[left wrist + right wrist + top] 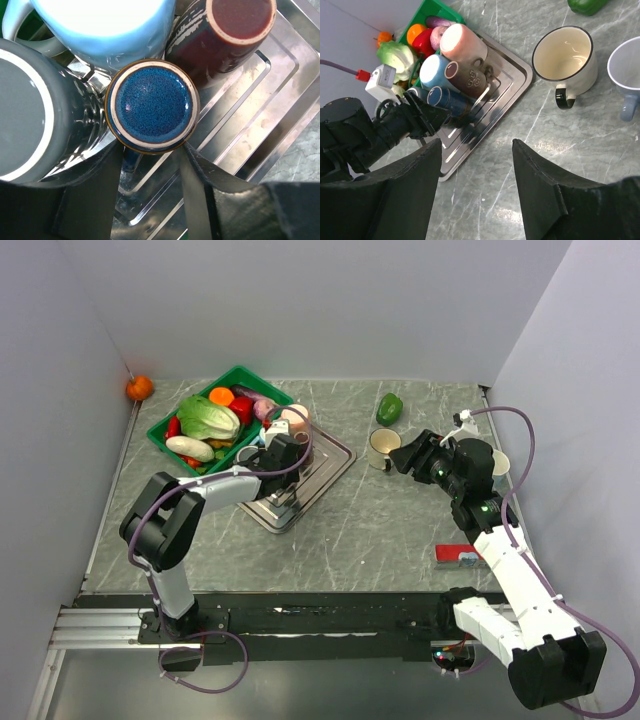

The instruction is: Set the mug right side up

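A dark blue mug [152, 105] stands upside down on the metal tray [260, 125], its speckled base facing the left wrist camera. My left gripper [150, 150] reaches down over it. Its two fingers are still apart and closing, so the gripper is not yet shut on the mug. From the right wrist view the same blue mug [442, 96] sits among other inverted mugs, with the left gripper [427, 117] at it. My right gripper [476, 150] hovers open over bare table, nothing between its fingers.
Crowding the blue mug are a light blue mug [105, 25], a grey mug [30, 110], a dark brown mug [235, 25] and a pink mug [462, 45]. A cream mug [383, 448] and a pale mug [627, 70] stand upright at the right. A green pepper [389, 408], a vegetable basket [160, 430] and a red item [458, 555] are also about.
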Tool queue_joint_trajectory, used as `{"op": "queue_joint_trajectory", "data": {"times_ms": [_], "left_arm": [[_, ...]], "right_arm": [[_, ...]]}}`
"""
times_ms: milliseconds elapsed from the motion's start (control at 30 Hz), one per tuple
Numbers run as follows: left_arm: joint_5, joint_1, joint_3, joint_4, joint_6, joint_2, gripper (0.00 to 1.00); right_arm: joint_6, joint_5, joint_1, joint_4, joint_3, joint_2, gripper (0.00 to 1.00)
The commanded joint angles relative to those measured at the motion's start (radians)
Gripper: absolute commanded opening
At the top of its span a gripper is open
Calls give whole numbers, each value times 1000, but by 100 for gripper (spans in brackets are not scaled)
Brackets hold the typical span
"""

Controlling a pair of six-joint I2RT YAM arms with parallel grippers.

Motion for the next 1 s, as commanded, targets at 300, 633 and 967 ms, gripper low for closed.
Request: {"op": "queue_joint_trajectory", "data": {"times_ms": [300,633,967], "left_arm": [[-23,10,40,20,-6,23,20],[-17,7,37,29,-8,30,1],[-17,4,17,38,-3,2,1]], "right_arm": [[4,-1,5,12,-3,-23,61],[2,3,4,7,-5,-30,59],[5,3,5,6,-2,-36,59]]}}
